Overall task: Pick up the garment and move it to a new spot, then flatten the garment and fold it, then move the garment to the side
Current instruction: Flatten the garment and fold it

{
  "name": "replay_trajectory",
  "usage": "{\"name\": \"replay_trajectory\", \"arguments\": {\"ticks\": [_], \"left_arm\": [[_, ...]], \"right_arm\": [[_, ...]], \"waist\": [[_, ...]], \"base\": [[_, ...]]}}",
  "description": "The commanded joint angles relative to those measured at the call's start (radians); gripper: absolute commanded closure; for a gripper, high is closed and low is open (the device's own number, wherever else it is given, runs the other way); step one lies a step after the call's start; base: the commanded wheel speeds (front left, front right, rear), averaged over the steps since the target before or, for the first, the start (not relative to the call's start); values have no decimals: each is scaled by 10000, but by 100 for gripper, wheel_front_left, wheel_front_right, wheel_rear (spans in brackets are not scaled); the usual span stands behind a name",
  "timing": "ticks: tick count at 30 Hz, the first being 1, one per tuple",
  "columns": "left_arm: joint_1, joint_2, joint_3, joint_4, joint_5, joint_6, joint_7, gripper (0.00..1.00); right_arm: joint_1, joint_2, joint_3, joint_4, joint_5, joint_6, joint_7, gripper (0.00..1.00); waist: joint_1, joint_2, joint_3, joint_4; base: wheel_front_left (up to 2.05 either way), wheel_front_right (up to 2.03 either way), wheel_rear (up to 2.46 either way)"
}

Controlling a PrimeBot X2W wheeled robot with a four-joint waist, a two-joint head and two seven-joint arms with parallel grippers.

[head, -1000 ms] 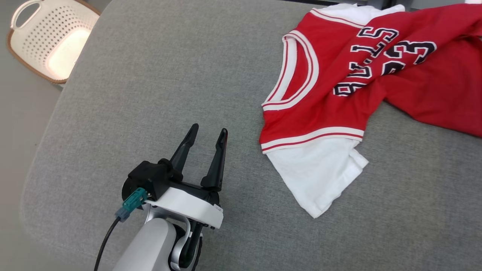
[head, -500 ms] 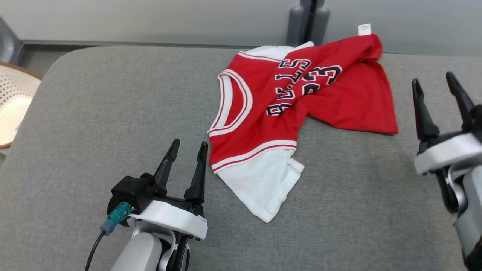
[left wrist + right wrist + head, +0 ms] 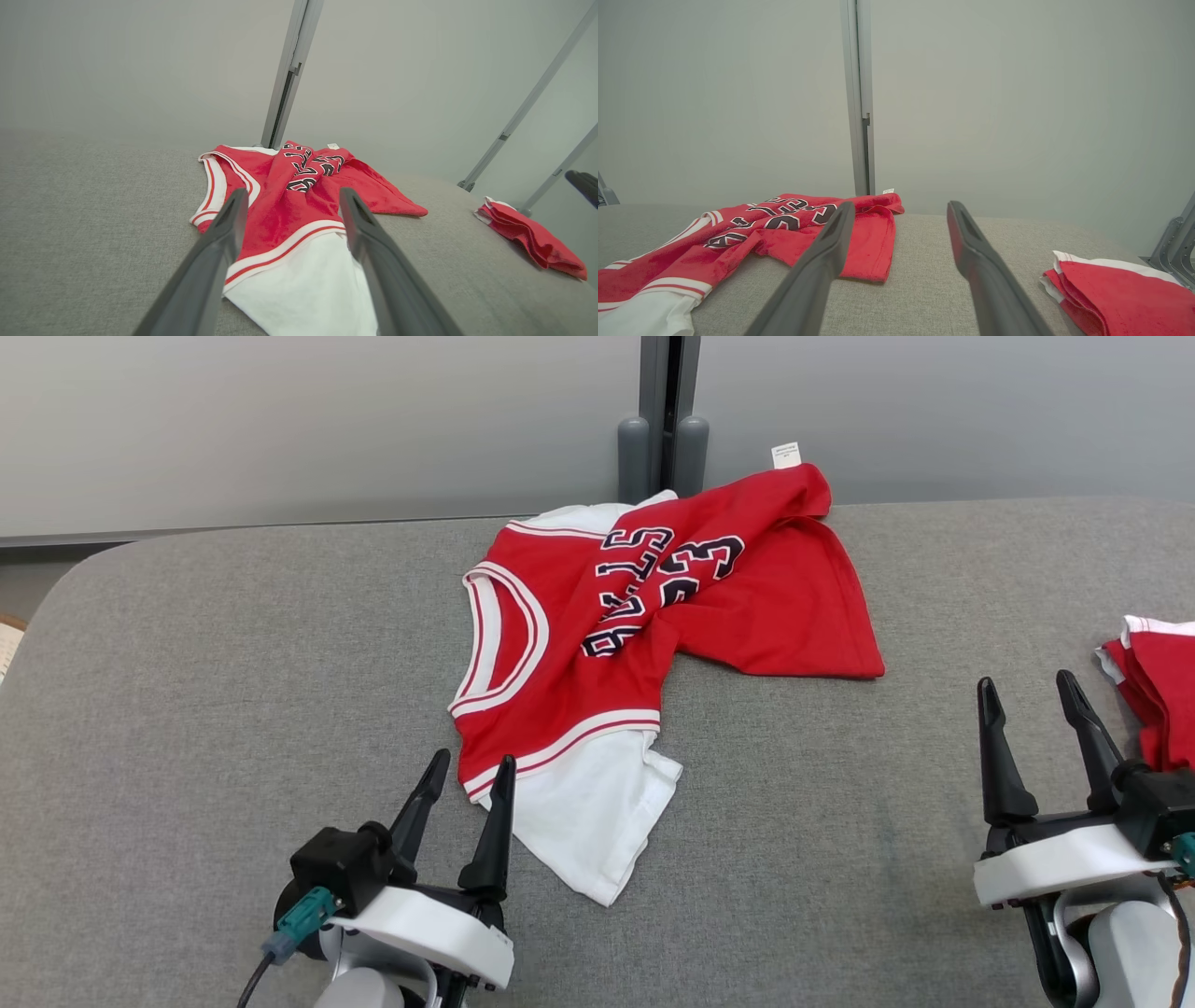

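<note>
A crumpled red basketball jersey (image 3: 569,700) with white trim, dark lettering and white sleeves lay on the wide grey fabric-covered surface (image 3: 233,663), directly in front of the upright grey metal post (image 3: 663,411) at the back edge. Its far corner, carrying a small white label (image 3: 785,455), reached almost to the post's foot. The collar opening lay to the left of the post, and one white sleeve (image 3: 583,821) spread out at the end farthest from it.

The left gripper (image 3: 473,761) stood in front of the post and a little to its left, at the jersey's near left edge. Its two dark fingers were spread wide with nothing between them. In the left wrist view they framed the white sleeve and the striped hem, but neither fingertip touched the cloth.

The right gripper (image 3: 1025,681) stood well to the right of the post, apart from the jersey, its fingers equally wide and empty. A second red and white garment (image 3: 1158,691), folded, lay still farther right of the post, just beside that gripper.
</note>
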Motion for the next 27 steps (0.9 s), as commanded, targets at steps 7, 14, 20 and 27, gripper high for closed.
{"name": "replay_trajectory", "arguments": {"ticks": [7, 14, 20, 27], "left_arm": [[-98, 45, -796, 1587, -151, 323, 28, 0], [-826, 44, -1583, 2944, -1198, 573, 402, 0], [-1283, 44, -1957, 3687, -1596, 866, 903, 0], [-1634, 32, -2439, 4267, -2046, 794, 1289, 0]], "right_arm": [[-52, 78, -20, -207, -214, -18, -8, 0], [-202, -26, 207, -324, -492, -18, -8, 0], [-301, -11, 231, -414, -533, -18, -8, 0], [-416, -17, 278, -625, -704, -18, -8, 0]], "waist": [[0, 0, -10, -112], [0, 0, 178, -386], [0, 0, 280, -587], [0, 0, 474, -739]], "base": [[0, 0, 0], [0, 0, 0], [0, 0, 0], [0, 0, 0]]}}
